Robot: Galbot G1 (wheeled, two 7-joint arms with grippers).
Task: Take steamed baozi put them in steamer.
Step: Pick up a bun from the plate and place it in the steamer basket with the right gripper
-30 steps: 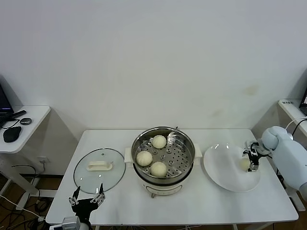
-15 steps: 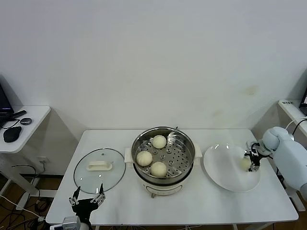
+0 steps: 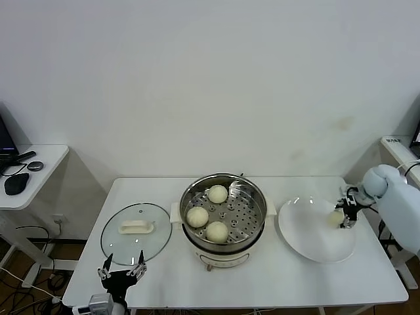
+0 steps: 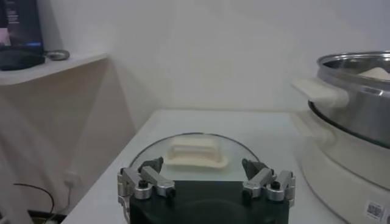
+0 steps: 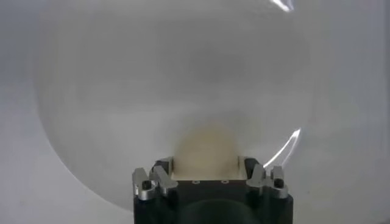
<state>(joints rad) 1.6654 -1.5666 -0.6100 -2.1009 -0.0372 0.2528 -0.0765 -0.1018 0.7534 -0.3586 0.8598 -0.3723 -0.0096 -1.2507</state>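
Observation:
One steamed baozi [image 3: 336,217], a small cream bun, sits between the fingers of my right gripper [image 3: 344,214] over the far right part of the white plate [image 3: 305,231]. In the right wrist view both fingers press against the sides of this baozi [image 5: 206,146], so the right gripper [image 5: 206,163] is shut on it. The steel steamer [image 3: 244,189] stands mid-table with three baozi on its perforated tray [image 3: 218,193] [image 3: 197,216] [image 3: 216,231]. My left gripper [image 3: 121,270] hangs open and empty at the table's front left edge.
The glass lid [image 3: 118,244] with its white handle lies flat left of the steamer, just beyond my left gripper [image 4: 202,164]; the steamer wall [image 4: 359,103] rises beside it. A side table [image 3: 33,172] with a mouse stands far left.
The right gripper's fingers have closed in onto the baozi on the plate, and gripper and bun now sit slightly higher and farther back. The left arm has barely moved.

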